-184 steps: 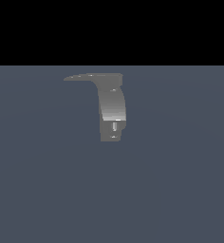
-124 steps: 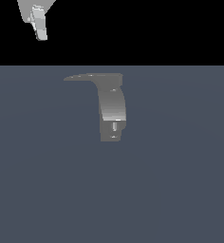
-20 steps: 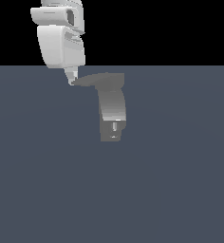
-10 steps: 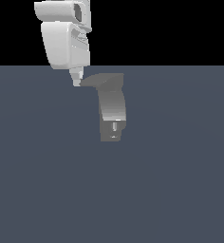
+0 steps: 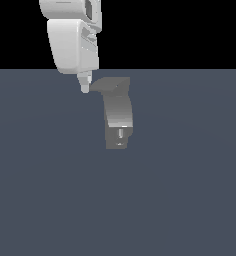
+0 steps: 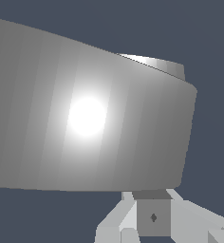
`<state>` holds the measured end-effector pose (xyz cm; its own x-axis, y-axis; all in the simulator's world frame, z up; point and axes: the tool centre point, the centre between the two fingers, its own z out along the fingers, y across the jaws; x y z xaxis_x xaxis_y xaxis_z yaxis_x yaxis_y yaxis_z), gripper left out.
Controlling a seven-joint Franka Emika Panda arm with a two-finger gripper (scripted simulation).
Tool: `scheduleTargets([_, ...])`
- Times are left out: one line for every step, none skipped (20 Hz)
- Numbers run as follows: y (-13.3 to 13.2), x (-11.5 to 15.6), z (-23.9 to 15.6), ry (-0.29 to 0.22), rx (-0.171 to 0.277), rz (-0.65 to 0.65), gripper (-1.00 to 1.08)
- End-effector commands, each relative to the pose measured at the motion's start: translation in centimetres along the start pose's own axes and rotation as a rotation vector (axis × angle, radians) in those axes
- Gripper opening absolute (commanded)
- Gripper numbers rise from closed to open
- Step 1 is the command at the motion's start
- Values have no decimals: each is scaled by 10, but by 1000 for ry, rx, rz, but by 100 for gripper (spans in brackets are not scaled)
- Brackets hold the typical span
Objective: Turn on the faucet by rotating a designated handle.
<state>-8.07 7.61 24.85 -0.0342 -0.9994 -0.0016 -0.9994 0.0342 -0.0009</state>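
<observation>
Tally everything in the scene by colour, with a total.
White: 1, the gripper with its arm.
Grey: 3, the faucet body, its handle and the floor.
Light: 1, the small peg.
Total: 5.

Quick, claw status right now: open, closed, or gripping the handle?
Claw: cannot tell open or closed. Its tip sits at the end of the handle on top of the faucet; no grasp is visible.
</observation>
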Motion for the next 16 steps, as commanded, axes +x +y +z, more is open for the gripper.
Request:
scheduleTargets([0, 14, 0, 0, 0, 7, -100])
scheduleTargets([1, 20, 0, 1, 0, 8, -100])
scheduleTargets([1, 25, 0, 1, 0, 8, -100])
scheduleTargets([1, 31, 0, 1, 0, 8, -100])
scheduleTargets([2, 37, 0, 1, 0, 9, -100])
scheduleTargets([2, 42, 0, 1, 0, 9, -100])
scheduleTargets([2, 48, 0, 1, 0, 9, -100])
scheduleTargets([3, 54, 0, 1, -1, 10, -100])
scheduleTargets([3, 60, 0, 1, -1, 10, -100])
scheduleTargets([4, 65, 0, 1, -1, 10, -100])
scheduleTargets([4, 71, 0, 1, -1, 11, -100])
scheduleTargets([4, 77, 0, 1, -1, 11, -100])
scheduleTargets([5, 83, 0, 1, -1, 11, -100])
scheduleTargets([5, 89, 0, 1, -1, 11, -100])
scheduleTargets([5, 95, 0, 1, -1, 12, -100])
scheduleTargets([6, 101, 0, 1, -1, 12, -100])
